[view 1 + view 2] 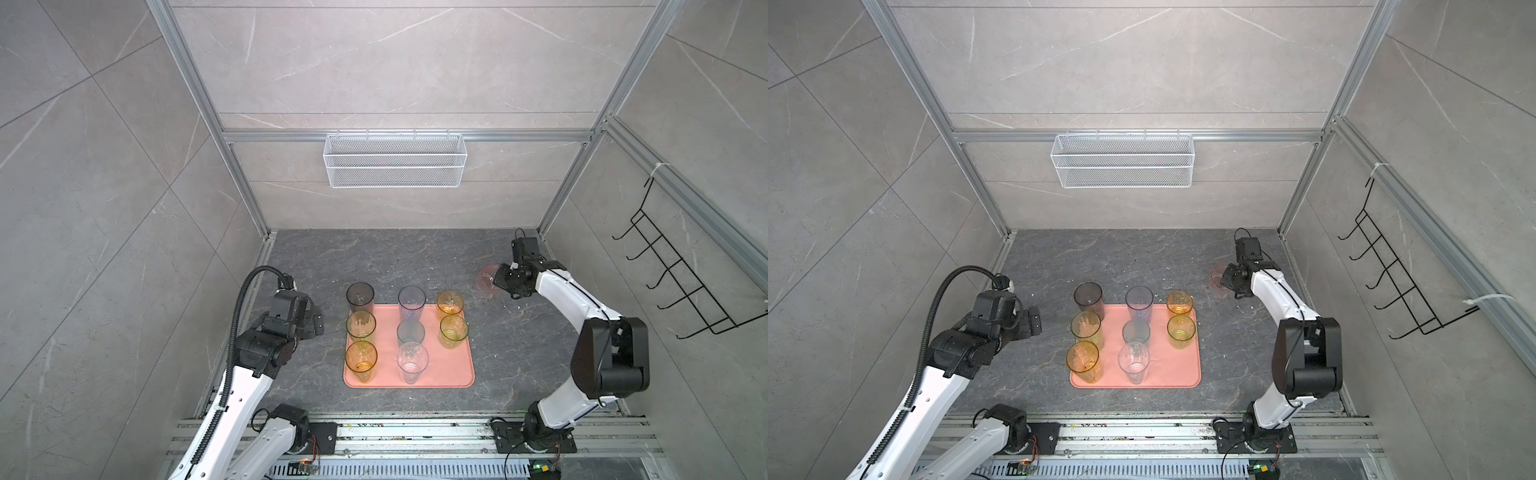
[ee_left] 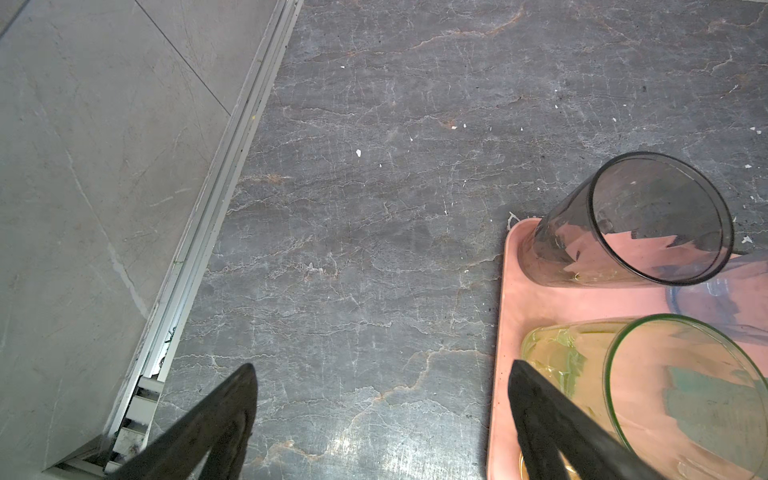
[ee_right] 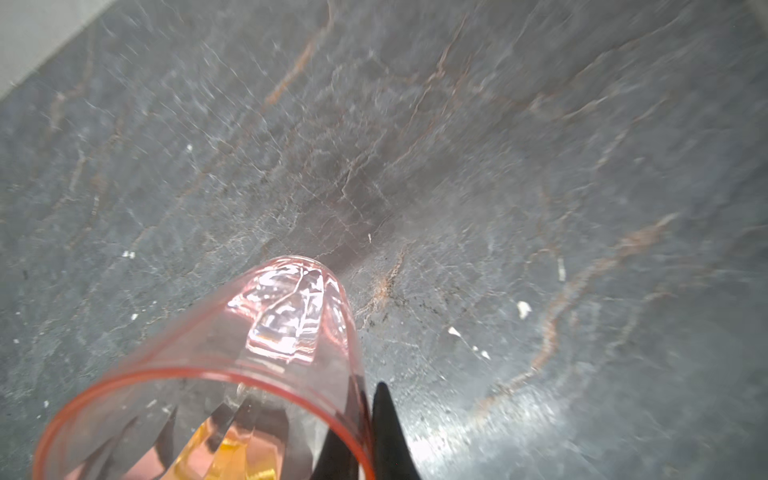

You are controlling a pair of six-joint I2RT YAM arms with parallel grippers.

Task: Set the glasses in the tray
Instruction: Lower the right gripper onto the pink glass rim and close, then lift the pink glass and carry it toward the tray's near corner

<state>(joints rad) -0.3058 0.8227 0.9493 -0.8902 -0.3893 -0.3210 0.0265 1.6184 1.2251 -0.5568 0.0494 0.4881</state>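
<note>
- R gripper [image 3: 360, 415] pressed together on the wall of the pink glass [image 3: 270, 332]: one finger inside the rim, one outside.
- Pink glass is off the tray [image 1: 451, 368], well apart, over the dark tabletop [image 1: 519, 340] toward the far-right corner. Resting or lifted: can't tell.
- L gripper [image 2: 381, 365] spread wide, holds nothing, just beside the tray's left edge.
- Tray carries 8 glasses, all upright:
- back row: grey glass [image 1: 360, 296], blue glass [image 1: 412, 299], back amber glass [image 1: 450, 303];
- mid row: yellow-green glass [image 1: 360, 326], teal glass [image 1: 410, 332], green glass [image 1: 454, 330];
- front row: front amber glass [image 1: 361, 357], clear glass [image 1: 412, 359].
</note>
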